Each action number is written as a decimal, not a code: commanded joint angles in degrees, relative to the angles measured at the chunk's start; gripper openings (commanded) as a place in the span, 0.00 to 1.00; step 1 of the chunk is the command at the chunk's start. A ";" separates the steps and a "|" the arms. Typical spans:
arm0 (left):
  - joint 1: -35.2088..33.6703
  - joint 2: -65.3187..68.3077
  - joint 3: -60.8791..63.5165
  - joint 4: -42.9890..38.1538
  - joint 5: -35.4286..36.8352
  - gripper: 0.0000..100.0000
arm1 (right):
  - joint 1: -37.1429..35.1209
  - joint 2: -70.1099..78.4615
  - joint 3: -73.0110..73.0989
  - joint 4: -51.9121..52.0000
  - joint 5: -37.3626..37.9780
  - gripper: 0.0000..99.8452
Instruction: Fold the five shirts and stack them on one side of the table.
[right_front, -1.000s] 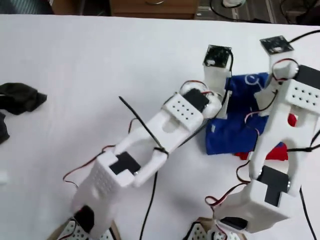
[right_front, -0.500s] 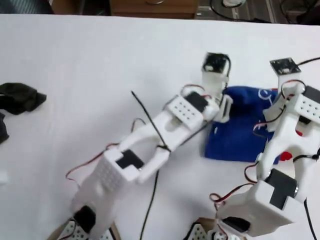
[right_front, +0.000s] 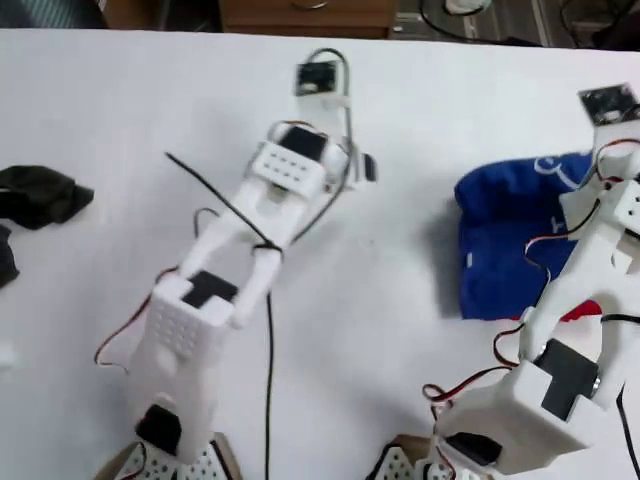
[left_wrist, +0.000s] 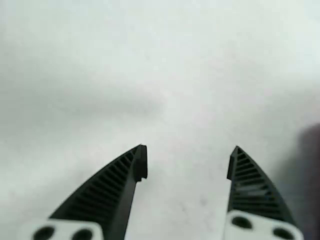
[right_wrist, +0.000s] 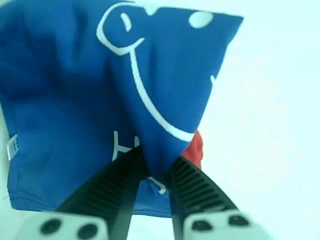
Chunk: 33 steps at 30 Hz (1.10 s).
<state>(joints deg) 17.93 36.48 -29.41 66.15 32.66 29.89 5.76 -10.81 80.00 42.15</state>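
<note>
Left arm (right_front: 230, 260) has swung off the blue shirt (right_front: 505, 240). Left jaws now gape over bare desk (left_wrist: 150, 60), well apart from it. Right jaws stay clenched on a shirt fold, red cloth (right_wrist: 196, 147) just beyond their tips. Fold looks done, stacking likely next. Dark clothes (right_front: 40, 195) wait far from both jaws.

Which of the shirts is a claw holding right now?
The blue shirt with white print: the right claw is shut on a fold of it. The black shirt lies untouched across the table; the red shirt peeks from beneath.
</note>
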 joint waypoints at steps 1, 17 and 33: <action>-3.43 -5.27 -2.68 0.88 0.00 0.28 | -0.04 -0.40 -4.48 0.31 0.00 0.02; -9.41 -5.27 -2.68 5.45 0.00 0.28 | 2.51 18.59 -6.68 -7.52 0.44 0.02; -17.32 -5.36 -2.86 9.58 0.00 0.28 | -1.19 18.24 -25.93 3.21 -8.97 0.25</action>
<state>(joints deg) 1.76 36.04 -29.41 74.77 32.75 31.65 24.92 -31.12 80.70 37.58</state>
